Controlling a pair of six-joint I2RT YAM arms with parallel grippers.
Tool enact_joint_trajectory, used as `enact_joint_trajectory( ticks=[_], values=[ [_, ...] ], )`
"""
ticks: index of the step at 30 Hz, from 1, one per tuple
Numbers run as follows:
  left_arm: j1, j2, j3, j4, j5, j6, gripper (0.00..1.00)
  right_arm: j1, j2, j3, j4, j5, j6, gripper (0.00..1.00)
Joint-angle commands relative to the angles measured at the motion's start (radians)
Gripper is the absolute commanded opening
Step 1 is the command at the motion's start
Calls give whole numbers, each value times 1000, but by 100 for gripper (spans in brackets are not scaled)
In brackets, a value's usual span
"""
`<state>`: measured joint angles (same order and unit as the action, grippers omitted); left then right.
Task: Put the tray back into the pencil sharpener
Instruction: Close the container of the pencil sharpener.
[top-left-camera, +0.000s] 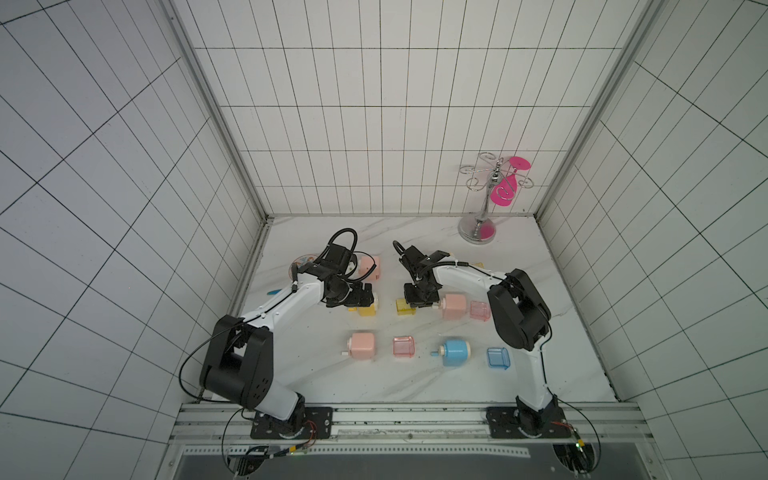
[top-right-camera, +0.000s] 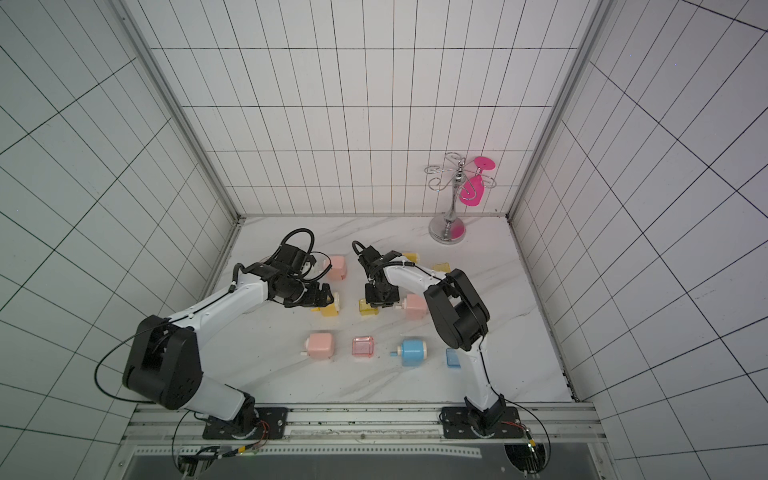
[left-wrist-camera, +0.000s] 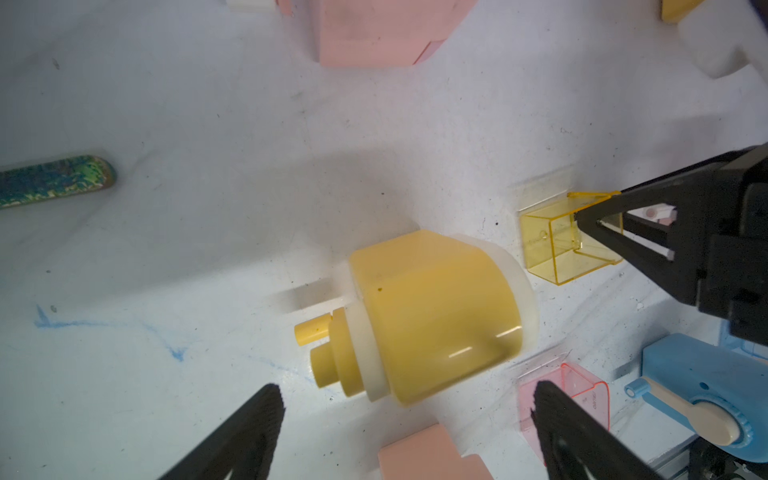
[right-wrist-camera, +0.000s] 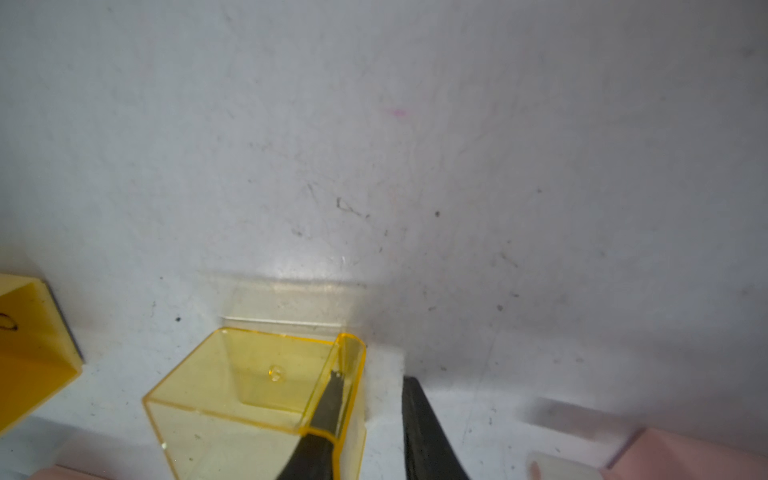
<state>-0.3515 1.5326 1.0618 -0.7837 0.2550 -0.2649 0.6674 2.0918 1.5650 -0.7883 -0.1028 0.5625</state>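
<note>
Top views: the left gripper (top-left-camera: 362, 296) hangs low, with the yellow sharpener (top-left-camera: 368, 311) directly beneath it. The right gripper (top-left-camera: 420, 298) is down at the yellow tray (top-left-camera: 403, 306), which pokes out from under its fingertips on the side facing the left gripper. Sharpener and tray are near but apart, so the tray is not yet in. My reading is 1 arm to steady the body and 1 to carry the tray.

Left wrist view: the left gripper's 2 fingers (left-wrist-camera: 249, 428) are spread wide and touch nothing. The sharpener (left-wrist-camera: 436, 320) lies on its side just ahead of the fingertips, crank end toward 1 finger. The spread probably suits a grip across the body. The tray (left-wrist-camera: 557, 245) sits just beyond the sharpener, with the right gripper's tips (left-wrist-camera: 586, 220) at its rim. I cannot see the sharpener's slot.

Right wrist view: the jaws are narrow. 1 finger (right-wrist-camera: 328, 403) is inside the tray (right-wrist-camera: 249, 386) and 1 is outside, with a side wall between them. Bare table shows between the outer finger and that wall, so I see no pinch yet. Taking the tray by a thin wall likely keeps the rest of it clear to slide in.

Surface and room: a white marble-look table (top-left-camera: 332, 386), scuffed, with blue scribbles (left-wrist-camera: 178, 353) off to 1 side of the left fingers. White tiled walls (top-left-camera: 374, 124) close 3 sides. Pink and blue sharpeners and loose trays lie behind both grippers — toward the arm bases. A metal rack (top-left-camera: 478, 226) with a pink glass (top-left-camera: 503, 193) stands far beyond the right gripper.
</note>
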Motion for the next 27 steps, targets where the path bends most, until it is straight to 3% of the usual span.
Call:
enact_joint_trajectory(
  ticks=[1,18,27],
  values=[
    [2,14,13,11,3,-9,97,-9,25,50,-35,17,4,24],
    [3,39,1,57,73,-21,97,-9,40,70,-34,-17,3,8],
    [7,47,7,53,76,-15,97,9,31,73,-9,-34,-11,6]
  ],
)
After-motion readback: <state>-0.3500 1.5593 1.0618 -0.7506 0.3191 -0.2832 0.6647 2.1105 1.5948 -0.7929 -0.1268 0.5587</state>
